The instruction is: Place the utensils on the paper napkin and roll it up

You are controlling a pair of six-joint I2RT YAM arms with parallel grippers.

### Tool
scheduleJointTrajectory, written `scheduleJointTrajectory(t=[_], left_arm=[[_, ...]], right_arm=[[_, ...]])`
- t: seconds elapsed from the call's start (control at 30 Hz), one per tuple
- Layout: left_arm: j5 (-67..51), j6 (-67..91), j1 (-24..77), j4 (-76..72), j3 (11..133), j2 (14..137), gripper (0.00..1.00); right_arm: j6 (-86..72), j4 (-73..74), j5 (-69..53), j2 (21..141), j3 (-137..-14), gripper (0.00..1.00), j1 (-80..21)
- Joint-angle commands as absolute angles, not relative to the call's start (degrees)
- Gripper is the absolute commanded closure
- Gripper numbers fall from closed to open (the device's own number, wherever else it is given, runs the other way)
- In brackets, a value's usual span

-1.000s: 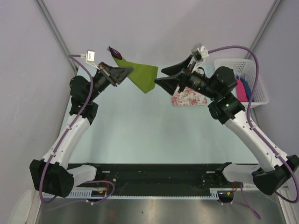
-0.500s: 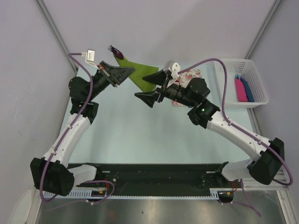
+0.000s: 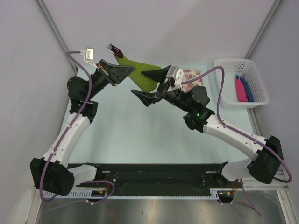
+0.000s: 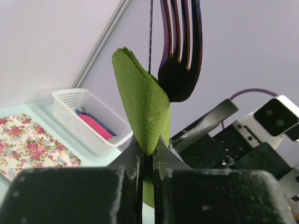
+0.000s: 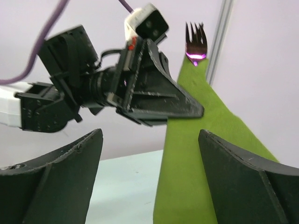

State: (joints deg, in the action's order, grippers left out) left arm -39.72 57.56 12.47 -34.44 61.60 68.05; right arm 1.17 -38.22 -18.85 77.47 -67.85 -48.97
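While my left end effector (image 3: pixel 122 72) is clamped on the olive-green paper napkin (image 3: pixel 140 73), raised above the pale surface (image 3: pixel 140 130) with a dark purple fork (image 3: pixel 113 48) poking from its top, my right end effector (image 3: pixel 138 82) stands spread either side of its lower corner. My right arm covers part of the pink floral mat (image 3: pixel 190 75) near the white plastic basket (image 3: pixel 233 59). The fork's whole head shows.

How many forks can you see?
1: a dark purple fork pokes out of the green napkin pinched by the left gripper. More cutlery may be hidden inside.
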Motion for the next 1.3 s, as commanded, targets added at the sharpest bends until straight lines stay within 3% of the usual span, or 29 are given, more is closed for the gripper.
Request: scheduleJointTrajectory(t=[0.0,0.9,1.07,1.2,1.27], left_arm=[[-39.9,59.24,12.74,-38.23,66.0,68.11,1.0],[-43.86,60.64,13.45,-43.15,67.23,70.4,1.0],[-44.65,60.47,13.45,-43.77,67.5,70.4,1.0],[-44.56,60.38,13.54,-43.77,67.76,70.58,1.0],[-44.56,60.38,13.54,-43.94,67.85,70.66,1.0]], right_arm=[[2.46,-43.94,-15.73,77.52,-66.1,0.12,-47.73],[-4.57,-46.58,-19.33,82.88,-69.43,0.11,-43.42],[-7.9,-46.76,-22.49,83.15,-69.7,0.18,-42.98],[-11.33,-46.32,-26.35,83.23,-70.49,0.37,-42.63],[-12.82,-45.79,-27.59,83.32,-70.93,0.4,-42.45]])
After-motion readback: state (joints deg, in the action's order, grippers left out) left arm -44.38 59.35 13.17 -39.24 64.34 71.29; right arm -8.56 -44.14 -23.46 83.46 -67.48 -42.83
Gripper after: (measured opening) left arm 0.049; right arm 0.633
